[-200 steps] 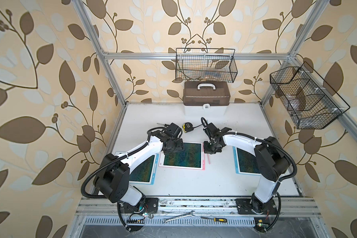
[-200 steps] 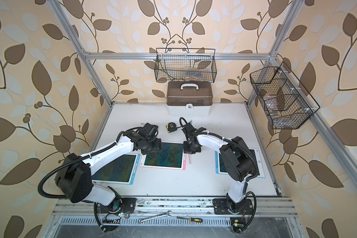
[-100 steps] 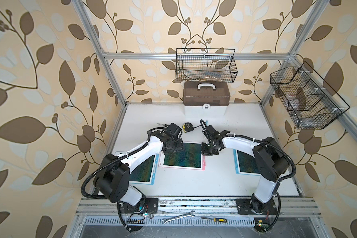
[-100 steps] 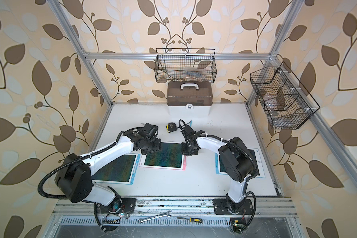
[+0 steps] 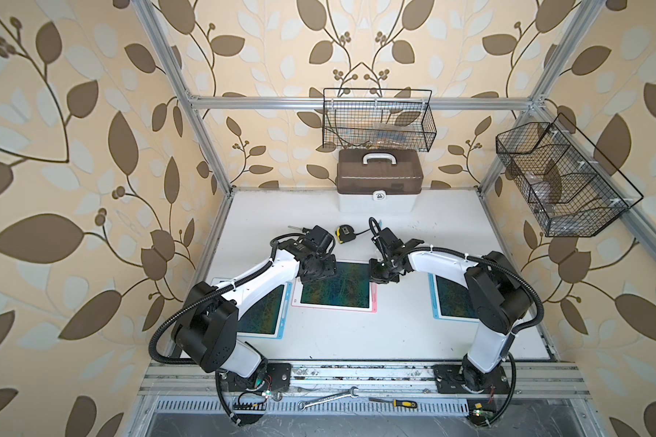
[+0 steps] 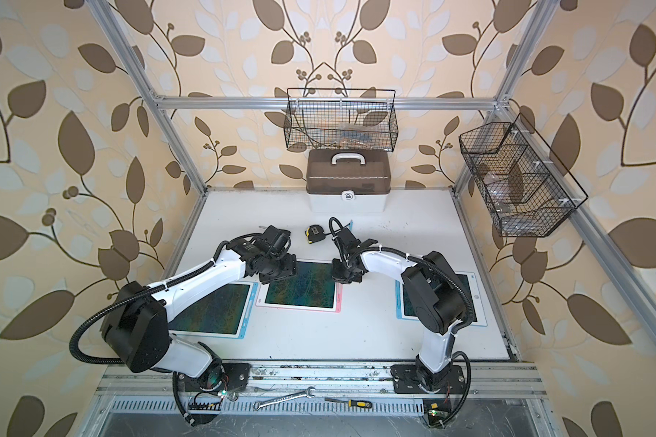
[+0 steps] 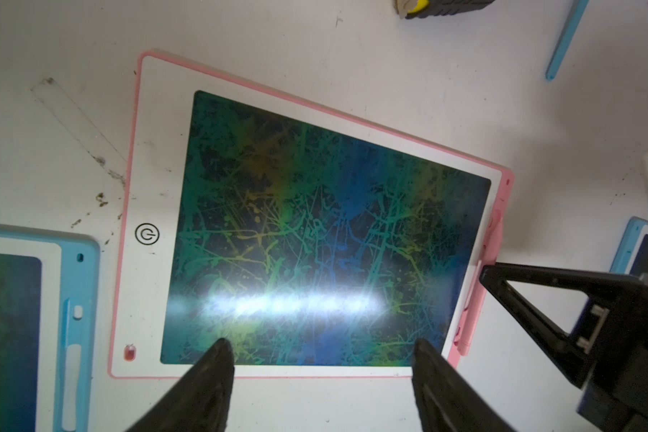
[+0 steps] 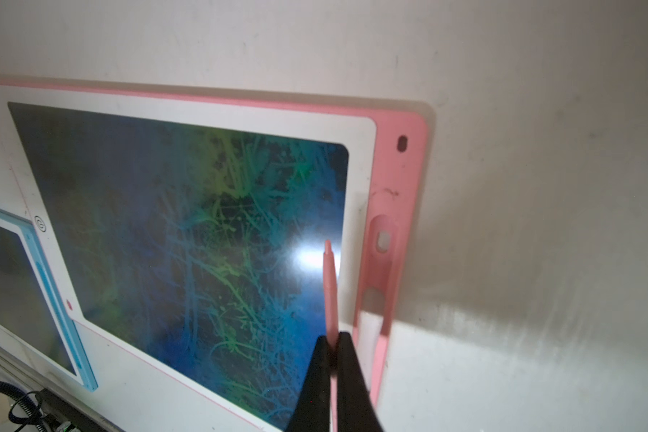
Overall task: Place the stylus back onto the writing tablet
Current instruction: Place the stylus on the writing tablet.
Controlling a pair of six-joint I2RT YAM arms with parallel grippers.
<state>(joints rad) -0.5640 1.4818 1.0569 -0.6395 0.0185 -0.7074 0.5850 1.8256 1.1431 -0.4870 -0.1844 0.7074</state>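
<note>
The pink-framed writing tablet (image 5: 334, 287) (image 6: 300, 289) lies flat mid-table, its dark screen covered in coloured scribbles (image 7: 315, 224) (image 8: 188, 232). My right gripper (image 5: 381, 272) (image 6: 343, 274) (image 8: 333, 336) is shut on the thin pink stylus (image 8: 330, 284). The stylus hangs over the screen's right margin, just beside the empty slot (image 8: 380, 239) in the pink side rail. My left gripper (image 5: 317, 270) (image 6: 279, 270) (image 7: 320, 346) stands open over the tablet's far-left part, with nothing between its fingers.
A blue-framed tablet lies on either side (image 5: 260, 308) (image 5: 451, 299). A tape measure (image 5: 344, 232) and a blue stylus (image 7: 563, 41) lie behind the pink tablet. At the back stand a brown toolbox (image 5: 379, 178) and wire baskets (image 5: 377, 121).
My right gripper has carried the stylus leftward from above the table beside the tablet to over its right edge. The left arm has not moved.
</note>
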